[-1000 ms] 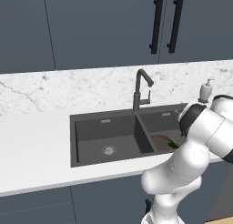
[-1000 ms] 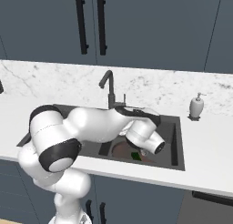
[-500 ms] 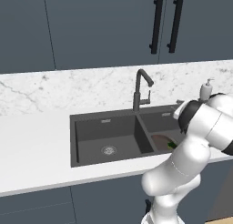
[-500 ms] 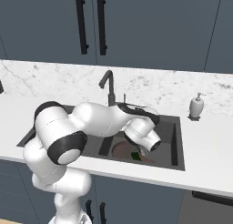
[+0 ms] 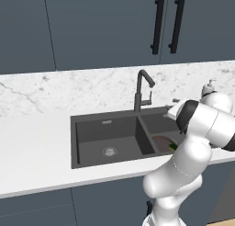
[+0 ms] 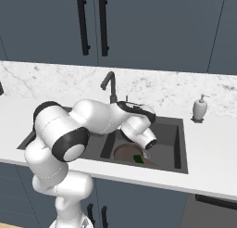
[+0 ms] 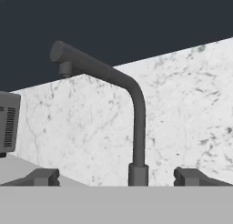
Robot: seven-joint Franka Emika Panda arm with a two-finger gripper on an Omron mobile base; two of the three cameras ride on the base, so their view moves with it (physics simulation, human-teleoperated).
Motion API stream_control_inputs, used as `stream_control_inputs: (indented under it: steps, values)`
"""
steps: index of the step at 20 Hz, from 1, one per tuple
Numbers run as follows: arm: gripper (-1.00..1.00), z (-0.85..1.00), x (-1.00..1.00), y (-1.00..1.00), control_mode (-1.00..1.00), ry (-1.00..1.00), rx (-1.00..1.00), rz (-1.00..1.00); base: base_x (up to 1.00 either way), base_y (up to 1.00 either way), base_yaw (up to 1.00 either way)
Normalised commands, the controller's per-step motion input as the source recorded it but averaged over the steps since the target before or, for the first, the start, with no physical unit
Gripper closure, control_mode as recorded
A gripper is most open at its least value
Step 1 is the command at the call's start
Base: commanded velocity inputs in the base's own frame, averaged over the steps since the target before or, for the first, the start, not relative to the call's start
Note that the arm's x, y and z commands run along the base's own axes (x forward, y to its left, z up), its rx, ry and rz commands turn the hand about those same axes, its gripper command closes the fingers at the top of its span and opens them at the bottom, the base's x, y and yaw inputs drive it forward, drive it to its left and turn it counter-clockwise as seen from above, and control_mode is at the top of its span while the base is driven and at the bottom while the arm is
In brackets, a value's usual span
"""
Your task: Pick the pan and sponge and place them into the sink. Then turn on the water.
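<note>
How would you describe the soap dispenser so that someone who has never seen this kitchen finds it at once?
Start at the dark double sink set in the white marble counter. Go past its right rim toward the back wall: the soap dispenser stands there on the counter, apart from the sink. It is a small white pump bottle, unlike the tall dark faucet behind the sink's divider.

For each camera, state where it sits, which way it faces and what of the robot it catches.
Left base view: behind the arm's left, looking down on the sink; arm rises lower right.
Right base view: behind its right, same sink; arm rises lower left, over pan and sponge.
Hand view: on the hand, facing the faucet; open gripper tips at bottom.
All three share the faucet.
</note>
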Motion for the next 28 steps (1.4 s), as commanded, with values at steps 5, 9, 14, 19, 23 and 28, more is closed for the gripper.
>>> stream_control_inputs:
  steps: [5, 9, 14, 19, 23, 28]
  values:
    - [-1.0, 0.0, 0.41, 0.12, -1.0, 0.0, -0.05, 0.0, 0.0, 0.0, 0.0]
    - [-1.0, 0.0, 0.56, 0.01, -1.0, 0.06, -0.02, 0.0, 0.0, 0.0, 0.0]
    - [-1.0, 0.0, 0.44, 0.0, -1.0, 0.04, -0.01, 0.0, 0.0, 0.0, 0.0]
    - [-1.0, -0.08, 0.11, 0.0, -1.0, -0.01, 0.0, 0.0, 0.0, 0.0, 0.0]
    - [-1.0, -0.17, 0.14, 0.02, -1.0, -0.01, 0.0, 0.0, 0.0, 0.0, 0.0]
    - [-1.0, -0.2, 0.3, 0.02, -1.0, 0.0, 0.0, 0.0, 0.0, 0.0, 0.0]
